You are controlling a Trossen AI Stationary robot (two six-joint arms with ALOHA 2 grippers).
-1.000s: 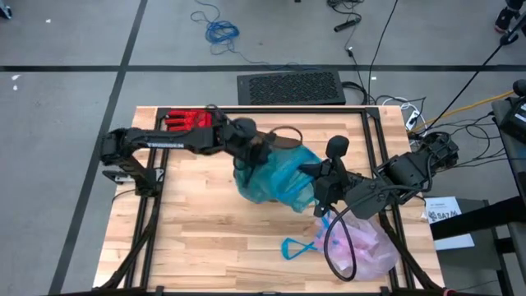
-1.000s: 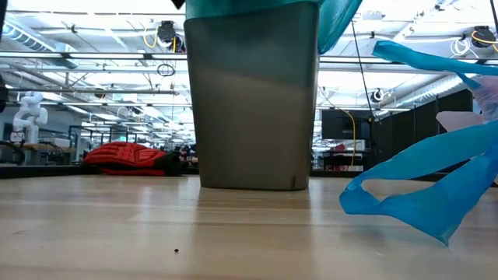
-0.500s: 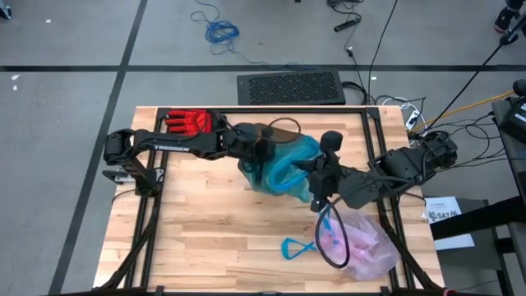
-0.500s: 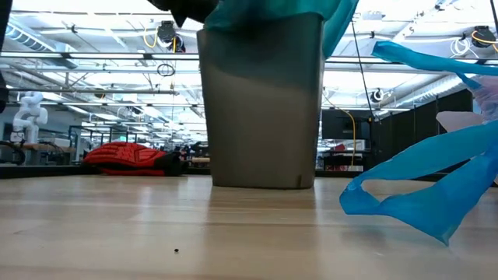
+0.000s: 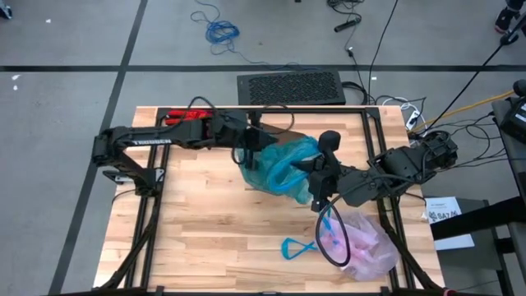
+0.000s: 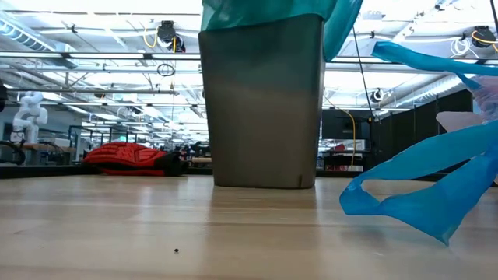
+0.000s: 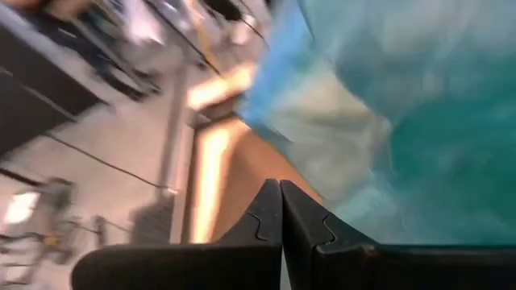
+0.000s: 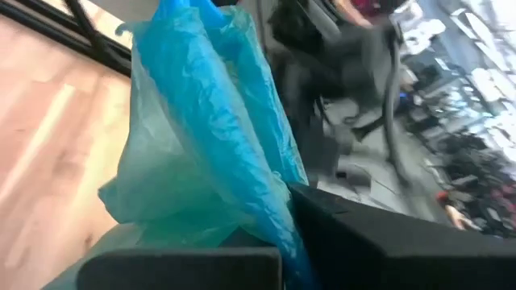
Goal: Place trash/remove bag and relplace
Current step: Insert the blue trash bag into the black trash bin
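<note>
free: near-left tabletop (image 5: 197, 230) | blocked: centre bin (image 6: 261, 101), pink bag (image 5: 366, 242) right

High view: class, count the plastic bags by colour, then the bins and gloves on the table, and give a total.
Teal bags: 1, the teal bag draped over the bin.
Pink bags: 1, the pink bag with blue loops.
Bins: 1, the bin.
Red gloves: 1, the red glove.
Total: 4
</note>
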